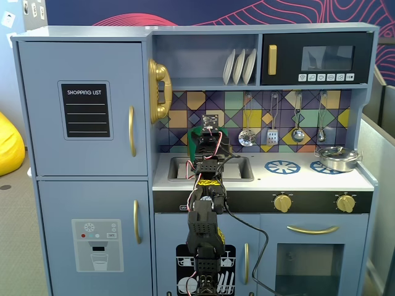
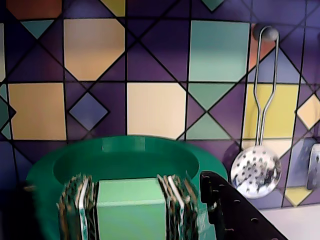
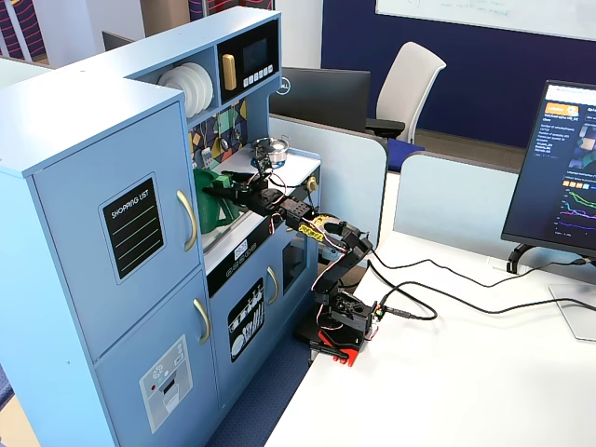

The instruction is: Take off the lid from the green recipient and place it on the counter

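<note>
Pincer (image 2: 131,210) closed on knob (image 2: 131,207) of lid (image 2: 125,160). Lid at pincer, tilted over sink. Bare bench (image 1: 296,179) lay rightward in fixed view.

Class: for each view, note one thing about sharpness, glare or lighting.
Wrist view: the knob and gripper are soft, backsplash tiles sharper. Front fixed view: even light, glare on the steel pot. Side fixed view: bright, the monitor glows.
</note>
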